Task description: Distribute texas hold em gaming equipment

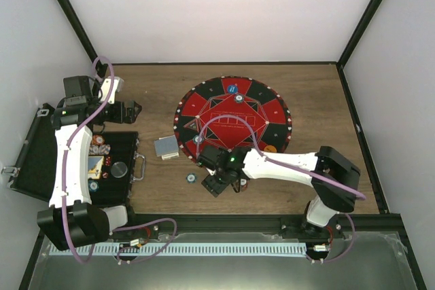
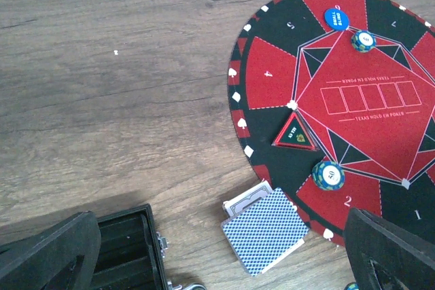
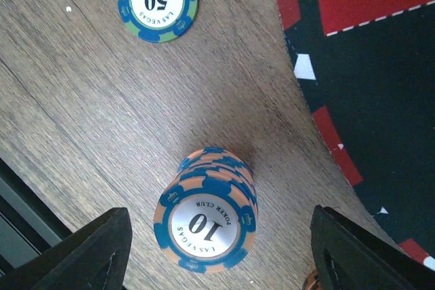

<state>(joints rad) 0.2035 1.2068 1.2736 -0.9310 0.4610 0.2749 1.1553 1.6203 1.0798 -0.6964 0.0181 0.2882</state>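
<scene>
The right gripper (image 3: 219,236) is released. Its two matte black, wedge-shaped fingers (image 3: 88,256) flank a stack of poker chips (image 3: 207,225), and bare wood shows on both sides, so neither finger touches it. The stack stands upright between them on the wood-grain table (image 3: 88,100). Its chips are round and orange with blue edge stripes. The white centre of the top chip reads "10", "POKER CLUB" and "LAS VEGAS".

Ahead of the fingertips, well past the stack, a single green chip (image 3: 158,1) with blue edge blocks lies flat. It is marked "50" with the same club wording. Outside one finger curves the rim of a round mat (image 3: 353,86), in black and red panels with white dashed lines and small white marks.

The left gripper (image 2: 223,225) is spread wide and holds nothing; its fingers (image 2: 54,252) are blocky and black. Just ahead of the gap between them lies a pack of playing cards (image 2: 264,230). The cards have blue cross-hatched backs and are slightly fanned, with a white-edged card showing underneath. The pack sits just beside the mat's rim. By the finger at the view's left is a corner of a black case (image 2: 126,242) with a metal latch.

Farther out, the mat is printed "TEXAS HOLD EM POKER" under a row of five outlined boxes. On it, nearest the fingers, rest a striped chip (image 2: 328,175) and a triangular plaque (image 2: 294,132). Beyond those are a second striped chip (image 2: 363,40) and, beside it, a round blue marker disc (image 2: 336,18) whose white writing is too small to read.
</scene>
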